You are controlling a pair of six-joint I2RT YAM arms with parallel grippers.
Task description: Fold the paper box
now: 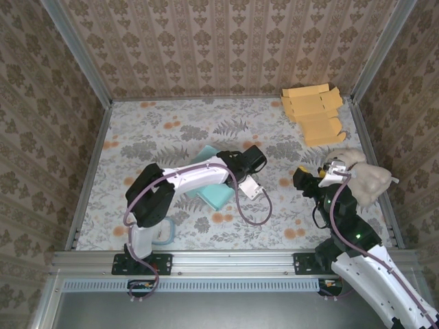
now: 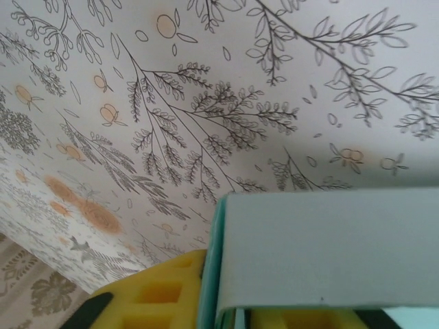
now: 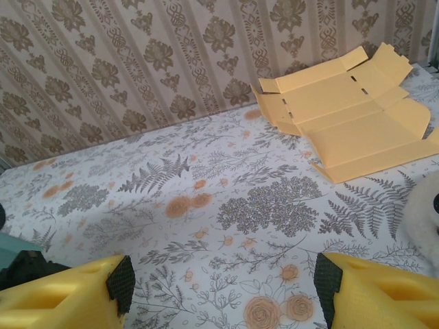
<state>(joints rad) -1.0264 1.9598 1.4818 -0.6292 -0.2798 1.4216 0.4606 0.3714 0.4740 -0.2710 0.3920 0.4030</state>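
Note:
The paper box (image 1: 218,197) is teal and lies in the middle of the table, partly under my left arm. In the left wrist view its pale flap (image 2: 329,247) lies over one upright teal wall. My left gripper (image 2: 226,301) straddles that wall, one yellow finger (image 2: 151,298) on each side. The jaws are close to the wall, but I cannot tell whether they pinch it. My right gripper (image 1: 321,177) hovers to the right of the box. Its fingers (image 3: 68,295) stand wide open in the right wrist view (image 3: 223,288), with bare tablecloth between them.
Flat orange box blanks (image 1: 314,113) (image 3: 350,110) lie at the back right corner. A beige fluffy bundle (image 1: 367,178) sits at the right edge beside my right arm. A pale blue ring (image 1: 164,233) lies near the left base. Patterned walls close in the table.

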